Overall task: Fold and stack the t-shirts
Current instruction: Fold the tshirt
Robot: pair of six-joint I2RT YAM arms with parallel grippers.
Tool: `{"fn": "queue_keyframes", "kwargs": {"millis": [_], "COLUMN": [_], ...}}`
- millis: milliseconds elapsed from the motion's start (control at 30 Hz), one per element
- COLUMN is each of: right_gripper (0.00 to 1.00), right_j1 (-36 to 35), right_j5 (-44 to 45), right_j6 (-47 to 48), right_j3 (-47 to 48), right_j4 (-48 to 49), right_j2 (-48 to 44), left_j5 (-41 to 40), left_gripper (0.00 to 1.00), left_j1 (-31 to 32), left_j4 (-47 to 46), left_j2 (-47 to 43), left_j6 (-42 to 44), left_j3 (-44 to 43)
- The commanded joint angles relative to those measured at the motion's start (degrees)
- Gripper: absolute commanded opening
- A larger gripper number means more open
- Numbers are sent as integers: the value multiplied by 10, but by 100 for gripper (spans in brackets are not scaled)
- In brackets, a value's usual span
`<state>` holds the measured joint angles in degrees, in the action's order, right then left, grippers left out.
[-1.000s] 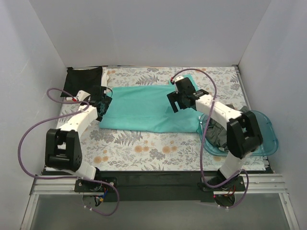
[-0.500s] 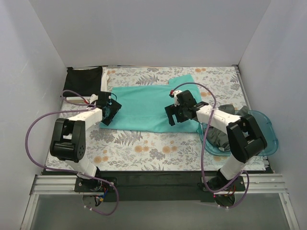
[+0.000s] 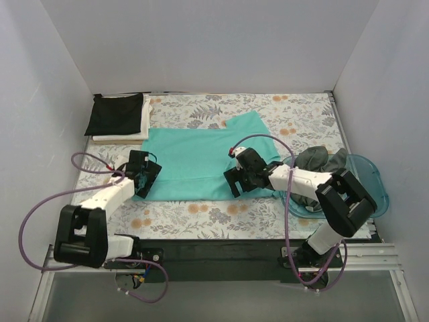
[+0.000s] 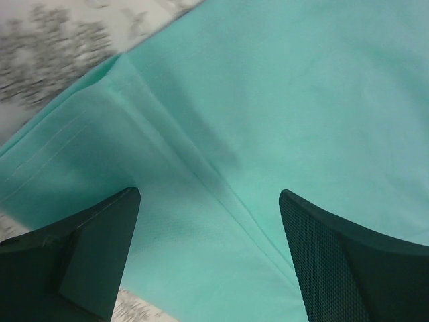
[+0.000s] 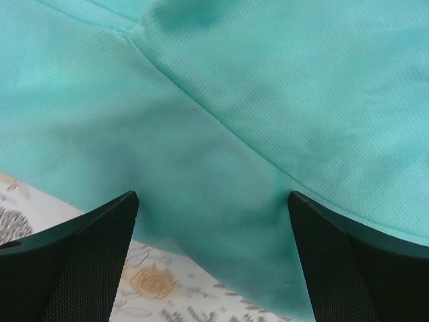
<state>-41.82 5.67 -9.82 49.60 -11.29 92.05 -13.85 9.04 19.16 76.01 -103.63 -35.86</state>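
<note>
Now both arms have come from the sides of the teal t-shirt [image 3: 201,151] to its near edge on the counter [image 3: 201,216]. The left end effector [image 3: 142,184] and right end effector [image 3: 233,186] are released, so the fold seems laid.

Even, bright, soft-shadowed light overhead; wrist views look slightly blurred, perhaps from motion.

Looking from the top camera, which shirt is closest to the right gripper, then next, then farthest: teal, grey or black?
1. Teal t-shirt, right under the right gripper.
2. Dark grey t-shirt, in the blue tray to its right.
3. Black t-shirt, folded at the far left corner.
</note>
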Motion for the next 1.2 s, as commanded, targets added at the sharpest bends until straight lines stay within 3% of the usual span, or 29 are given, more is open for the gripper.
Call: {"fn": "queue_keyframes", "kwargs": {"millis": [0,267,433,733,1167], "right_gripper": [98,98,98,98,98], "right_j1": [-42,-148,-159,-158,-148], "right_j5": [-15,-24,31,103,163], "right_j6": [-52,-128,-134,-114,-108], "right_j3": [-42,-93,-102,-50,-24], "right_j4": [-29,-62,-87,-118,-111], "right_j2": [-37,-100,-136,-166,-150], "left_j5": [-53,-113,-84,-80,-41], "left_gripper": [84,85,85,85,85], "left_j1": [3,5,6,6,6], "left_j4": [111,280,254,239,137], "left_j2": [-93,-238,-269,-227,-164], "left_j6": [-54,-129,-122,-83,-18], "left_j3": [44,81,99,21,-51]}}
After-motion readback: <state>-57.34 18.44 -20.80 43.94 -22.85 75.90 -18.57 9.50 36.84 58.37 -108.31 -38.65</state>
